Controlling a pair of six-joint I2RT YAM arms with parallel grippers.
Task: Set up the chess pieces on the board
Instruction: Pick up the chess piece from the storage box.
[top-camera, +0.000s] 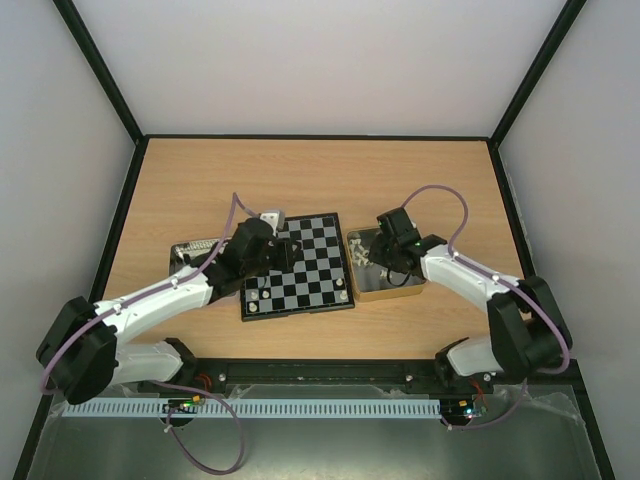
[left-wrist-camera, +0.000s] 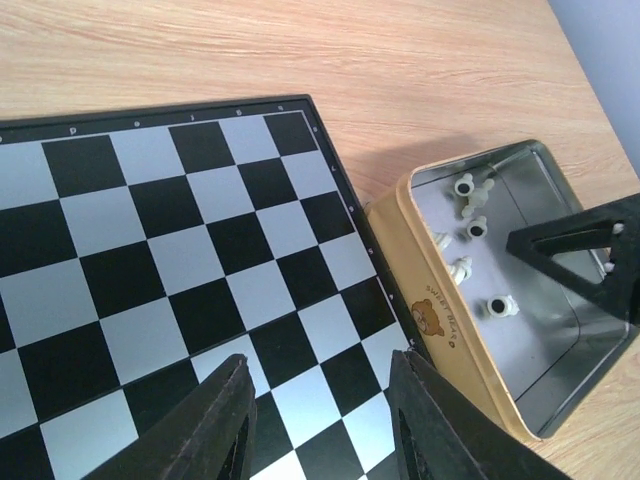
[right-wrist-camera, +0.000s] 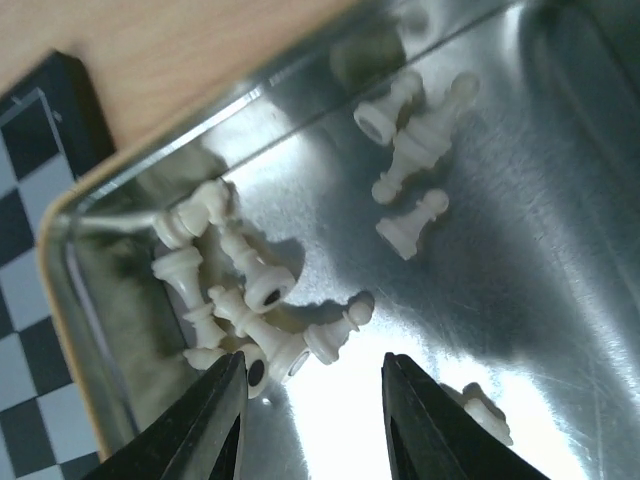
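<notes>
The board (top-camera: 310, 270) lies mid-table, with a few cream chess pieces (top-camera: 264, 309) standing along its near edge. My left gripper (left-wrist-camera: 320, 400) hovers open over the board's (left-wrist-camera: 150, 250) bare squares, nothing between its fingers. My right gripper (right-wrist-camera: 312, 385) is down inside the yellow-walled tin (right-wrist-camera: 200, 125), also open and empty. A cream pawn (right-wrist-camera: 335, 335) lies on its side just ahead of the right fingertips. It sits beside a heap of several cream pieces (right-wrist-camera: 235, 285). More cream pieces (right-wrist-camera: 415, 140) lie further in. No black pieces show.
The tin (top-camera: 390, 293) sits against the board's right edge, its bear-printed wall (left-wrist-camera: 450, 330) nearly touching the border. A second tin (top-camera: 186, 250) lies left of the board, half hidden under my left arm. A small pale part of my left wrist shows by the board's far left corner.
</notes>
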